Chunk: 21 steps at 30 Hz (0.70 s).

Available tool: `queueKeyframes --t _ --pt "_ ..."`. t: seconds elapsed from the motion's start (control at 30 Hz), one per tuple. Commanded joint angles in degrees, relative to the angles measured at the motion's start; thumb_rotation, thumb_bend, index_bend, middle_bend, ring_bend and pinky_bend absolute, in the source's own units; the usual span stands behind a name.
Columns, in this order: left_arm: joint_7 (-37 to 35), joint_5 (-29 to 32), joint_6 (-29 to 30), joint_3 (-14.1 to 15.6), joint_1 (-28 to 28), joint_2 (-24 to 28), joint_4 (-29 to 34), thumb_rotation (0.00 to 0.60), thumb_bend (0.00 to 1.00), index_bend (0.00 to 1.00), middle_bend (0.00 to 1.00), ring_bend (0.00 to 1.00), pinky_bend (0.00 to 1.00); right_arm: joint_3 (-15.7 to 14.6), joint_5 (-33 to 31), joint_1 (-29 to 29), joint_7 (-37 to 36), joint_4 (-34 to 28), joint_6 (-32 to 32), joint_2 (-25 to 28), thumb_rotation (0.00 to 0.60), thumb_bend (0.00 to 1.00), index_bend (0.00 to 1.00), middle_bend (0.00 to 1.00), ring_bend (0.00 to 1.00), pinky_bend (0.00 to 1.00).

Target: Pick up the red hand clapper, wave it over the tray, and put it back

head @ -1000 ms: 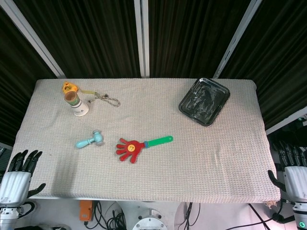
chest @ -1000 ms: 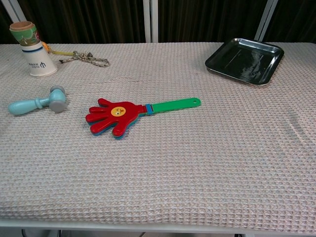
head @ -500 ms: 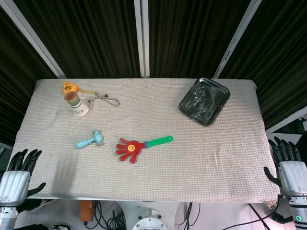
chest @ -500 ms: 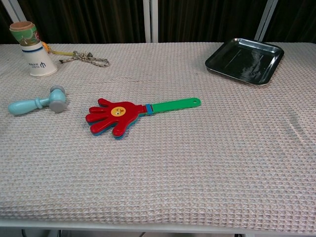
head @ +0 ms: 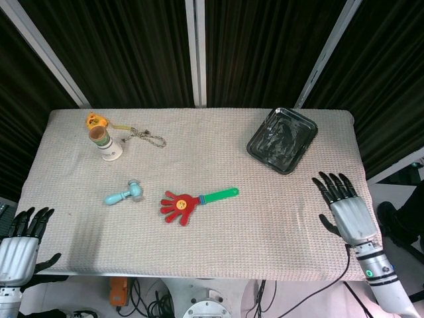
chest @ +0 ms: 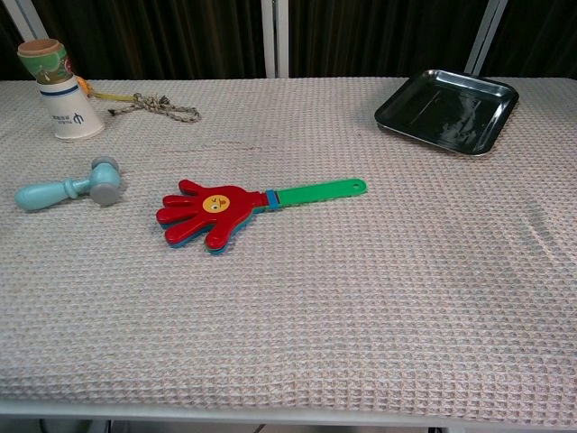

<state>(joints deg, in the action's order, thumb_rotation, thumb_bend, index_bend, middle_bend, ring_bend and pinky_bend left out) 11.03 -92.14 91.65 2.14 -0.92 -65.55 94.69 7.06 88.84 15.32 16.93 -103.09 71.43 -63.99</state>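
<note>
From the head view I see the clapper [head: 197,200] lying flat near the middle of the table [head: 278,218], its red palm toward my left arm's side and its green handle pointing toward the tray [head: 282,140]. The tray sits well apart from it, at the far corner on my right arm's side, tilted relative to the table edge. My right hand [head: 346,211] hovers over the near right part of the table with its fingers spread and nothing in them, well apart from the clapper. My left hand [head: 18,246] is off the near left corner, fingers apart, holding nothing. A small blue toy hammer [head: 123,193] lies just left of the clapper. Further back stands a white cup [head: 105,143] with a yellow toy [head: 96,120] and a chain [head: 147,137] beside it.

From the chest view neither hand shows. The clapper [chest: 243,207] rests on the cloth, red palm on top of blue layers, green handle angled toward the tray [chest: 446,109]. The hammer [chest: 72,185] lies near the palm, apart from it. The cup [chest: 61,88] stands at the far left with the chain [chest: 158,108] beside it.
</note>
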Motion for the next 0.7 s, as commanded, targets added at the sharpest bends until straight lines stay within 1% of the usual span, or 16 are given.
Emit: queueKeyframes --t 0.03,0.13,0.2,0.3,0.47,0.63,0.7 --pt "-0.2 -0.1 0.3 0.1 -0.3 0.1 0.1 0.600 0.08 0.10 0.10 0.00 0.09 4.0 -7.7 8.3 7.3 -5.2 -10.1 -3.2 0.600 0.22 0.00 0.00 0.00 0.00" --pt "-0.4 0.0 0.6 0.1 -0.7 0.1 -0.1 0.600 0.08 0.10 0.10 0.00 0.09 6.8 -13.9 13.8 10.8 -4.4 -14.8 -7.9 0.600 0.22 0.00 0.00 0.00 0.00" --pt "-0.2 0.2 0.7 0.2 -1.0 0.2 -0.4 0.600 0.08 0.10 0.10 0.00 0.09 7.9 -18.8 17.0 12.8 -3.6 -17.3 -10.9 0.600 0.22 0.00 0.00 0.00 0.00" --pt "-0.4 0.2 1.1 0.4 -1.4 0.3 -0.5 0.600 0.07 0.10 0.10 0.00 0.09 8.6 -25.5 21.2 17.0 -2.3 -19.4 -14.9 0.600 0.22 0.00 0.00 0.00 0.00" --pt "-1.4 0.1 2.0 0.5 -2.2 0.4 -1.0 0.600 0.07 0.10 0.10 0.00 0.09 8.7 -33.1 26.8 23.6 1.7 -18.3 -22.5 0.600 0.22 0.00 0.00 0.00 0.00" --pt "-1.7 0.1 2.3 0.4 -2.5 0.4 -0.9 0.600 0.07 0.10 0.10 0.00 0.09 9.0 -41.0 32.5 26.9 7.5 -18.7 -29.8 0.600 0.22 0.00 0.00 0.00 0.00" --pt "-1.6 0.2 2.3 0.2 -2.5 0.4 -0.7 0.600 0.07 0.10 0.10 0.00 0.09 8.9 -42.8 34.2 27.8 9.7 -18.6 -32.1 0.600 0.22 0.00 0.00 0.00 0.00"
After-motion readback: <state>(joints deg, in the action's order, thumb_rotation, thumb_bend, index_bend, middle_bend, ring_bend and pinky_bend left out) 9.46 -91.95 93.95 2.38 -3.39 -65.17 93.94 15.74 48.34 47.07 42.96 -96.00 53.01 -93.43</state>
